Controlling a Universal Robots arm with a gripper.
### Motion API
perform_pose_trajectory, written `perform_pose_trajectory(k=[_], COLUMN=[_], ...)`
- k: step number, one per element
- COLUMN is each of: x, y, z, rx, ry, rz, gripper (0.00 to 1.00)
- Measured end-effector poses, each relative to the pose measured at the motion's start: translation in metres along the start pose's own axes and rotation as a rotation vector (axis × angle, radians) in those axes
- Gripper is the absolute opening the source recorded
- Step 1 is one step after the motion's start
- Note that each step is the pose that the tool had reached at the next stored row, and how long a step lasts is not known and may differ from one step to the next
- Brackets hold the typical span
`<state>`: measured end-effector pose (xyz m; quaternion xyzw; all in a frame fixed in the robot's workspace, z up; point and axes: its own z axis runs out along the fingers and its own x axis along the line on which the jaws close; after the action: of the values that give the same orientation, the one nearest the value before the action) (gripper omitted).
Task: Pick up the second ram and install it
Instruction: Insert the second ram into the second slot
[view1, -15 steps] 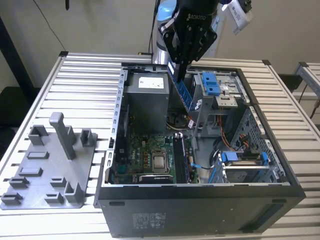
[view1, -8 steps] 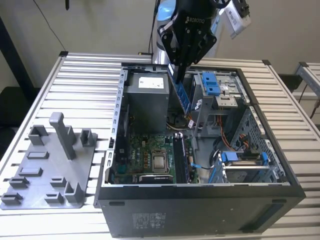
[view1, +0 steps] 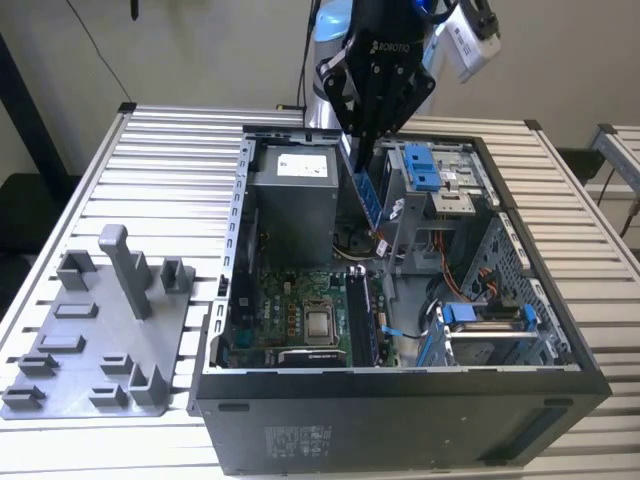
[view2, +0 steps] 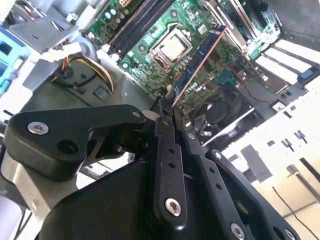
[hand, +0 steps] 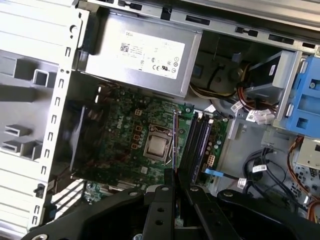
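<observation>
My gripper (view1: 362, 148) hangs over the open computer case (view1: 400, 400), shut on the upper end of the second ram (view1: 370, 200). The stick hangs down tilted, its lower end above the motherboard (view1: 290, 310) between the power supply and the drive cage. In the second wrist view the ram (view2: 199, 57) runs out from the closed fingers (view2: 165, 115) past the right of the processor socket (view2: 171, 46). Seen edge-on in the first wrist view, the ram (hand: 174, 137) sits beside the dark memory slots (hand: 197, 145), apart from them. The slots (view1: 360, 312) lie at the board's edge on the exterior view's right.
The grey power supply (view1: 295, 195) fills the case's far corner. Blue drive brackets (view1: 425, 165) and loose cables (view1: 450, 290) crowd the exterior view's right. A grey fixture tray with upright posts (view1: 90, 340) rests on the slatted table (view1: 170, 140) at the exterior view's left.
</observation>
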<state>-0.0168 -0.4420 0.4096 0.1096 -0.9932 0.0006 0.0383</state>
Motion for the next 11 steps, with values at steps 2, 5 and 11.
perform_pose_trajectory(k=[2, 5, 11], x=[-0.0001, -0.0002, -0.0005], y=[0.0, 0.0, -0.0001], z=[0.0008, 0.0022, 0.0065], rx=[0.0079, 0.0173, 0.0285], ry=[-0.016, -0.0361, -0.0635], rz=[0.009, 0.027, 0.067], gripper=[0.14, 0.14, 0.14])
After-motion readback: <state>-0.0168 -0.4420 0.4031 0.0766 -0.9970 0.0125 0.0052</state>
